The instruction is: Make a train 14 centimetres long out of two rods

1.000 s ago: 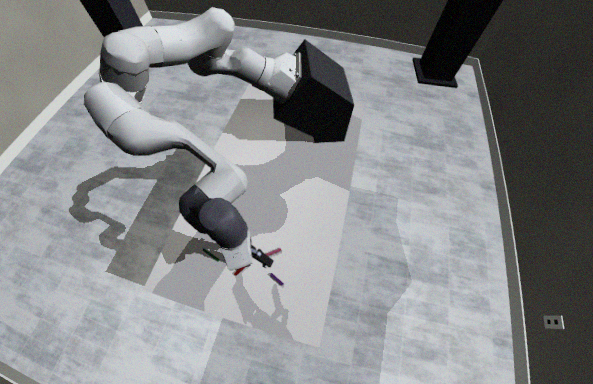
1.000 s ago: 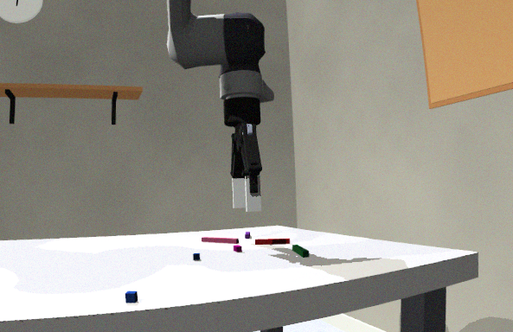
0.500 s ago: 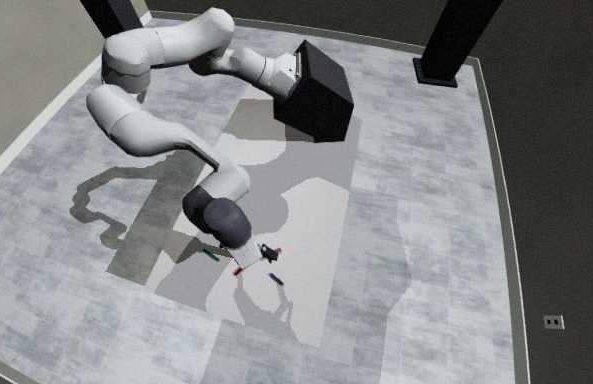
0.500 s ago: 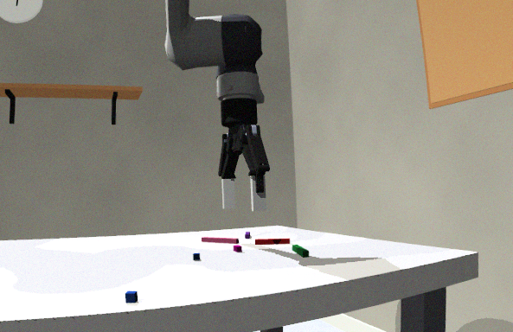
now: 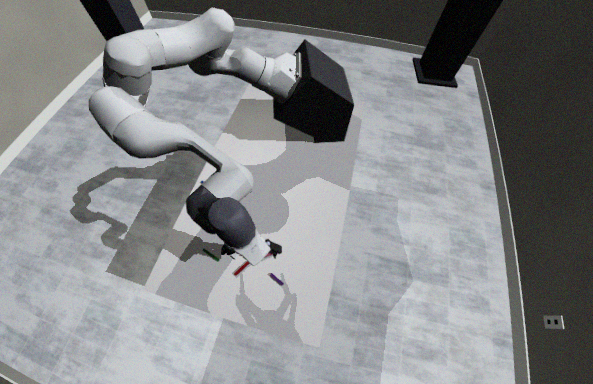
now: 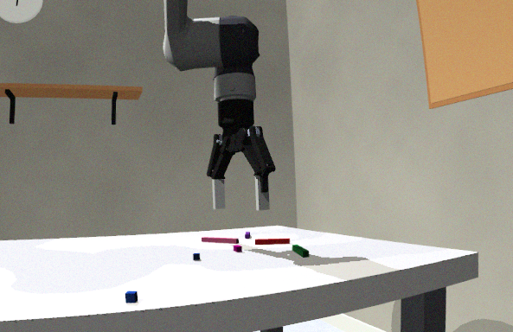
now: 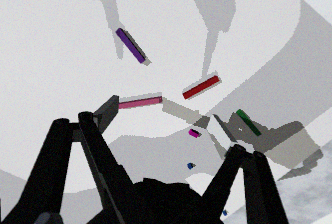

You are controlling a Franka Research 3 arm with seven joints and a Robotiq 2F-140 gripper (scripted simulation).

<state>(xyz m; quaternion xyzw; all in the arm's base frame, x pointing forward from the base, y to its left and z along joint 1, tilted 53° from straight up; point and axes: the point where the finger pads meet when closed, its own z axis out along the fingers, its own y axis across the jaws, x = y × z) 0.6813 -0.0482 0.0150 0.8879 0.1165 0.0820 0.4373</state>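
Note:
My gripper is open and empty, pointing down, well above the white table. Below it lie a red rod, a pink rod, a purple rod and a green rod. All lie flat and apart from each other, none end to end. In the wrist view the pink rod's left end lies just past my left fingertip.
A short magenta rod lies near the pink and red rods. Two small blue rods lie nearer the table's front. A black box sits by the arm's base.

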